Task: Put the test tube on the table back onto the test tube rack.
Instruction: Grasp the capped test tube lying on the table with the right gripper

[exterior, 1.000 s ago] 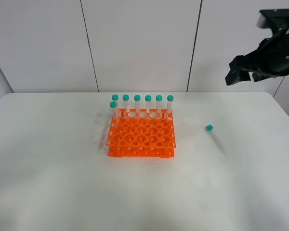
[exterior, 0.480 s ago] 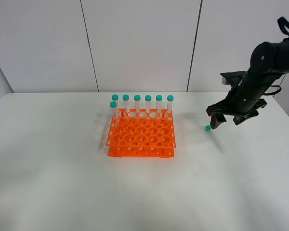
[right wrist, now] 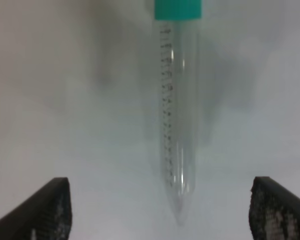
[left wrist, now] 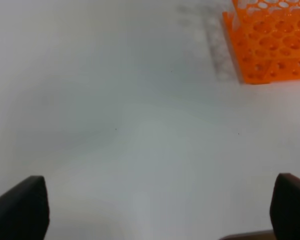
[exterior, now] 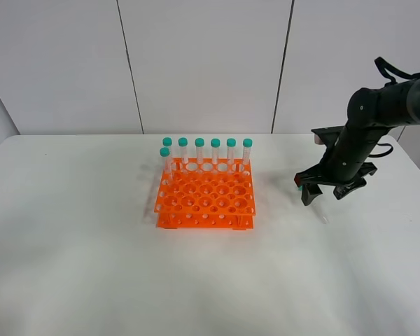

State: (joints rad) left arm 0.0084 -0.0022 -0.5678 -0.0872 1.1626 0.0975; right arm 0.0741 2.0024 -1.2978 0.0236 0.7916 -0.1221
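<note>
Over on the right of the white table (exterior: pixel 91 266), the right gripper (exterior: pixel 325 194) is hanging low with its claw spread wide, one finger on either side of the loose test tube (right wrist: pixel 179 110). The tube is lying flat on the tabletop, well apart from the orange test tube rack (exterior: pixel 206 199). Seven capped tubes (exterior: pixel 199 148) are standing at the rack's far side. The left gripper (left wrist: pixel 155 210) is hovering over the table near the rack, its claw spread too.

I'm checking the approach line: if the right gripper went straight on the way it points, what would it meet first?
Probably the test tube, lying on the table, centred between the open jaws of the right gripper; how far off is unclear.
</note>
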